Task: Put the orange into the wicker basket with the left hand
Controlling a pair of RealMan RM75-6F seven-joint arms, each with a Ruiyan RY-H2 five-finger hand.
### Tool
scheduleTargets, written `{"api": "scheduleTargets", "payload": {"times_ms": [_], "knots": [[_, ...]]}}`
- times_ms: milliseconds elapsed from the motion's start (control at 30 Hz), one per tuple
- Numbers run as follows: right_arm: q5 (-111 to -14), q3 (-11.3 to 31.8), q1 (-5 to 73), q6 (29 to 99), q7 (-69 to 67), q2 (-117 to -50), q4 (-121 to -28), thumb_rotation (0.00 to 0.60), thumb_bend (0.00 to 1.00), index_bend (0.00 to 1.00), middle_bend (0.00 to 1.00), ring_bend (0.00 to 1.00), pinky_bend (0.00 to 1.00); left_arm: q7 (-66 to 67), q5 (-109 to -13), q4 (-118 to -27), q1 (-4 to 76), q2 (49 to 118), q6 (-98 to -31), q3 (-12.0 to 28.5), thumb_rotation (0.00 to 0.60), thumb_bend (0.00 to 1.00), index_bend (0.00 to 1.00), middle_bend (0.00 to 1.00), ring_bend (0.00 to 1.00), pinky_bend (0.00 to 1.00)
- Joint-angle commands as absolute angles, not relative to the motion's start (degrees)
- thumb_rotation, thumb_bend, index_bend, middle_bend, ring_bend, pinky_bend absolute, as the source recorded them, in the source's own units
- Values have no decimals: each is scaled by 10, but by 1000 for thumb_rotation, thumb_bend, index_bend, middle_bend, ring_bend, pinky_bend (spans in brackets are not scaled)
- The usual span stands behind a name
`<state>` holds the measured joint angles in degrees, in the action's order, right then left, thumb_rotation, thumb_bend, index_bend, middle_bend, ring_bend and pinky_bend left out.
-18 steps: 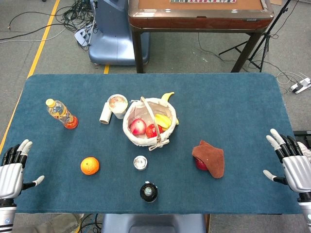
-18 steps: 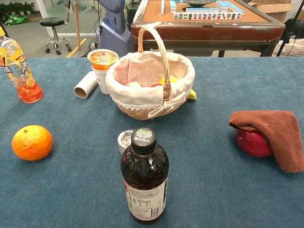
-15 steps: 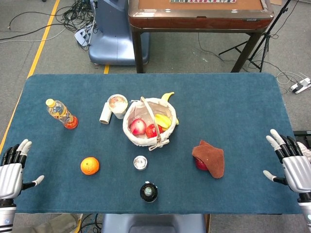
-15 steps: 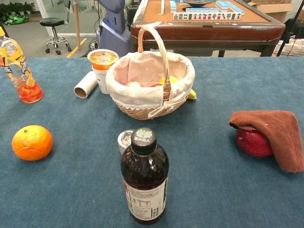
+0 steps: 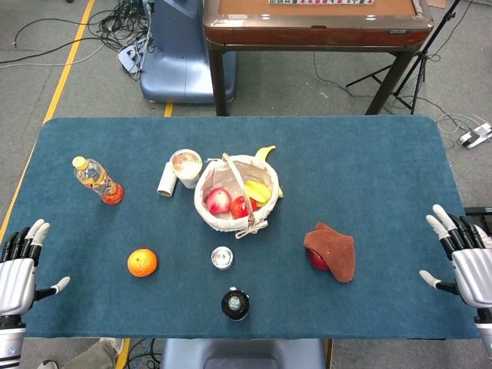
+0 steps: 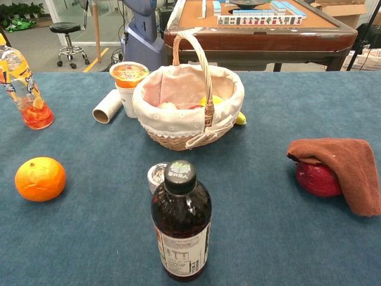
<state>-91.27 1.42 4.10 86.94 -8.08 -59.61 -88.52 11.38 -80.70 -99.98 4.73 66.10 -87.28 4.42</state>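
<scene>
Seen from the head view, the blue cloth worktop (image 5: pixel 361 177) has the round orange fruit (image 5: pixel 142 263) sitting on it near the front left. It is not in the wicker basket with the white cloth lining (image 5: pixel 234 194), which stands near the middle and holds red and yellow fruit. The silver left hand (image 5: pixel 19 265) hangs at the left edge, well apart from the orange, with its fingers (image 5: pixel 31 234) spread and nothing in them. The silver right hand (image 5: pixel 467 263) is at the right edge, fingers apart too, holding nothing. A small clear bottle with orange drink (image 5: pixel 98 180) stands at the left. A white cup with a printed lid (image 5: pixel 186 166) and a white roll (image 5: pixel 165 182) sit just beside the basket. A small round silver tin (image 5: pixel 222 257) and a dark bottle with a black cap (image 5: pixel 235 304) are in front of the basket. A brown cloth (image 5: pixel 332 249) covers part of a red fruit (image 5: pixel 317 260).

From the chest view, the orange (image 6: pixel 40 179) rests at the left, well apart from the basket (image 6: pixel 188 101). The dark bottle (image 6: pixel 181 223) stands up close in front, with the tin (image 6: pixel 157 174) just behind it. The brown cloth (image 6: pixel 345 164) lies over the red fruit (image 6: pixel 318 179). No hands show here.
</scene>
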Motion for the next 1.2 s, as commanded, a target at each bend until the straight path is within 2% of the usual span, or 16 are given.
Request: {"api": "scheduleTargets", "payload": {"times_ms": [33,233,367,800,1033,1200], "knots": [[-913,14,41,871,-81,-596,-885,600,3,0,0,0,14,112,-809,-998,47,662,-874,45,600,88,0,0,0,0],[-913,17,39,876,-80,-593,-889,600,4,0,0,0,14,87,-830,-972,53,675,-880,49,600,88,0,0,0,0],[-912,19,38,880,-77,-590,-893,600,3,0,0,0,14,47,-862,-951,70,668,-857,42,600,88,0,0,0,0],[-912,17,35,879,-76,-590,-894,600,3,0,0,0,14,30,-938,-924,166,647,-711,6,600,88,17,0,0,16],[-914,17,36,878,-77,-591,-893,600,4,0,0,0,14,48,-940,-907,215,668,-647,8,600,88,27,0,10,93],[-914,17,36,878,-77,-592,-892,600,4,0,0,0,14,59,-927,-900,235,676,-615,9,600,88,74,0,95,179]]}}
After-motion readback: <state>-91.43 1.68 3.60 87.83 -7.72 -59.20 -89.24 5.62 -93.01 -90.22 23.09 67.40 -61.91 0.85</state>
